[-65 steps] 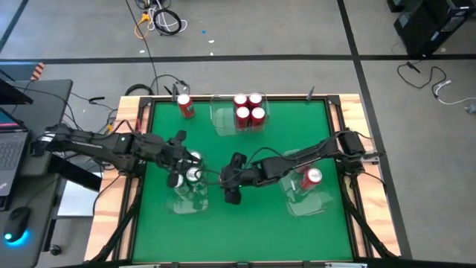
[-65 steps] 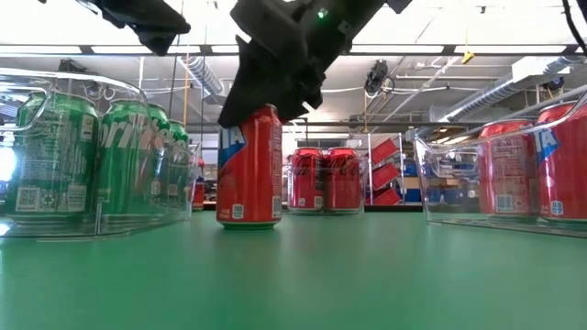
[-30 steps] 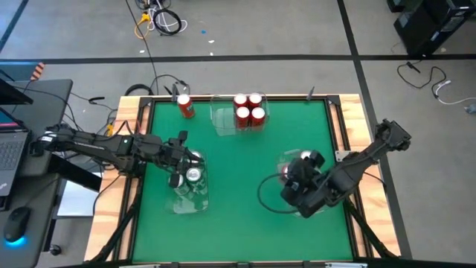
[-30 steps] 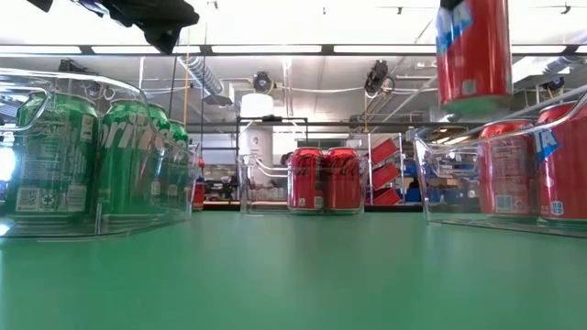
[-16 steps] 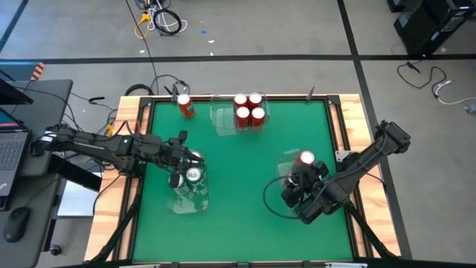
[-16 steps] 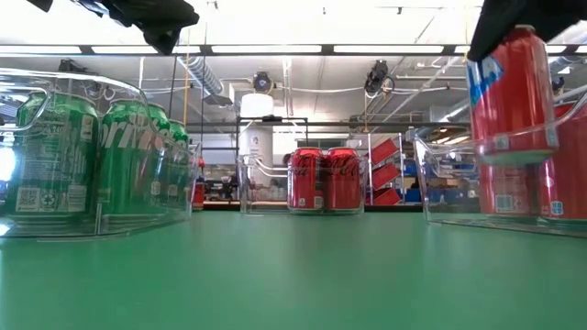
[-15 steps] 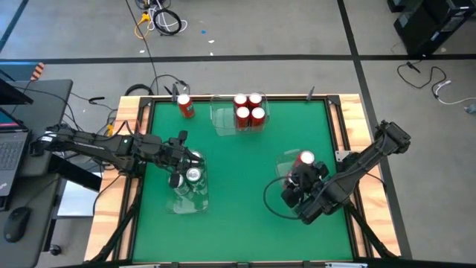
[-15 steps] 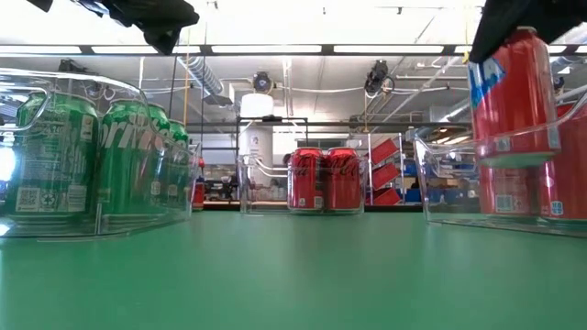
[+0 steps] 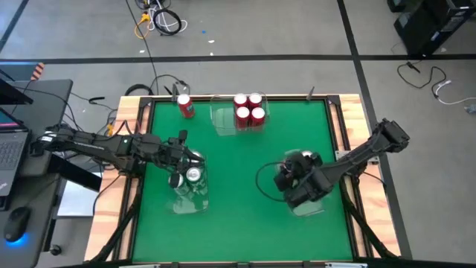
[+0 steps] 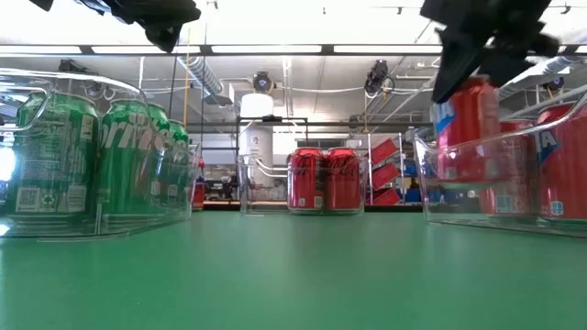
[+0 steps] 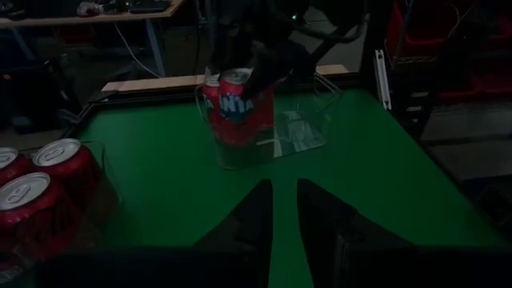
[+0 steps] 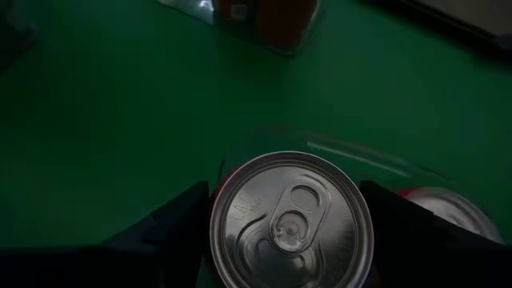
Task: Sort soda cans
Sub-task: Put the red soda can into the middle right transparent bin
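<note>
I have the right gripper clamped on a red Fanta can, lowered into the clear tray under it beside another red can. Farther off, red cans sit in a tray and a stray can looks unsorted. Left gripper hovers closed over the green cans.

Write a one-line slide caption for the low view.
Right gripper lowers a red soda can into the clear tray; green cans fill another tray.

Wrist views dim; low view bright under ceiling lights.
</note>
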You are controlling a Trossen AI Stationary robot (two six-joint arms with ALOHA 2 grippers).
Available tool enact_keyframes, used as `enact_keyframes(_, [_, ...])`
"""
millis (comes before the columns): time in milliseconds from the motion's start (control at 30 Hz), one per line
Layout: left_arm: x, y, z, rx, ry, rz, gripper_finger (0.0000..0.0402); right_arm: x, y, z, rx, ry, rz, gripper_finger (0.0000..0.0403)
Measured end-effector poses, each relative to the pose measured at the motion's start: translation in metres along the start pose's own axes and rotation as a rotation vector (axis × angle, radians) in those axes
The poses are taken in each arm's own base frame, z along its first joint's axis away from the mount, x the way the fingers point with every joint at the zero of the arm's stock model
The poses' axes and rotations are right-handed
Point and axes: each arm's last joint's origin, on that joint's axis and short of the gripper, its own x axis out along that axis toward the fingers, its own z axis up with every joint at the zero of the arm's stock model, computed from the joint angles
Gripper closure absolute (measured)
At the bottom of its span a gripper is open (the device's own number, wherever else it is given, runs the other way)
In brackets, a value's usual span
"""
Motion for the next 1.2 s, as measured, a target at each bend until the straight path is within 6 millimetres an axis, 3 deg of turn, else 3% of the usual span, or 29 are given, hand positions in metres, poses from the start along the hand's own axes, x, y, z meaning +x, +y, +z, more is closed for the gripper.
enact_keyframes(500, [0.000, 0.000, -0.001, 0.019, 0.005, 0.000, 0.0339, 0.044, -0.002, 0.017, -0.013, 0.024, -0.037, 0.0130])
enact_keyframes(700, [0.000, 0.000, -0.001, 0.020, 0.009, 0.001, 0.0339, 0.059, -0.006, 0.015, -0.004, 0.042, -0.056, 0.0130])
enact_keyframes(1133, [0.000, 0.000, -0.001, 0.020, 0.010, 0.004, 0.0339, 0.066, -0.008, 0.013, 0.010, 0.035, -0.049, 0.0129])
enact_keyframes(1200, [0.000, 0.000, -0.001, 0.020, 0.009, 0.003, 0.0339, 0.066, -0.008, 0.012, 0.011, 0.036, -0.050, 0.0104])
